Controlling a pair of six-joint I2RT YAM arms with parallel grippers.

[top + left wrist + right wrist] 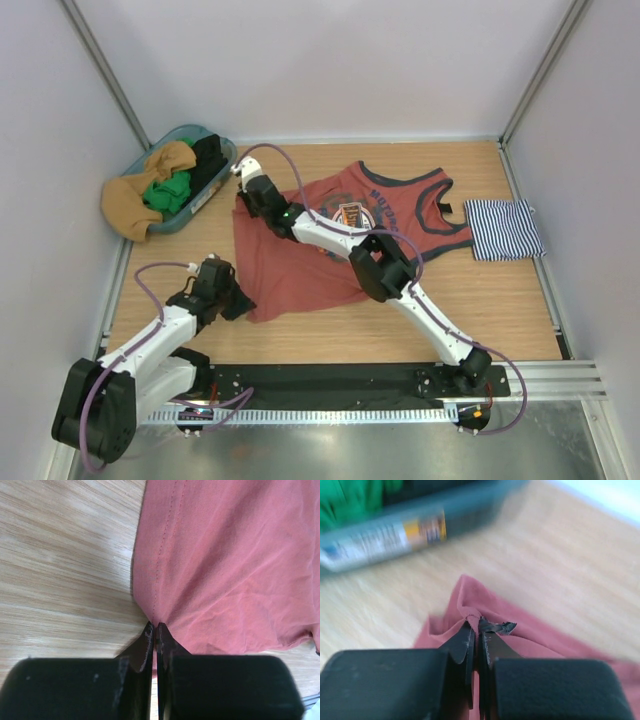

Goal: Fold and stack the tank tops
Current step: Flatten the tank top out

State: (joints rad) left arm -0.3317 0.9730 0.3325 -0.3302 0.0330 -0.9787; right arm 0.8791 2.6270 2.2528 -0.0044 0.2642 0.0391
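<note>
So far one of the two tank tops looks done: the navy-and-white striped cloth top (505,230) lies folded at the right of the wooden table (480,300), while the rust-red cloth top with navy trim (290,275) lies spread mid-table, unfolded, unstacked. Both claws pinch its left edge: left gripper (235,300) at the near corner, right gripper (243,195) at the far.
</note>
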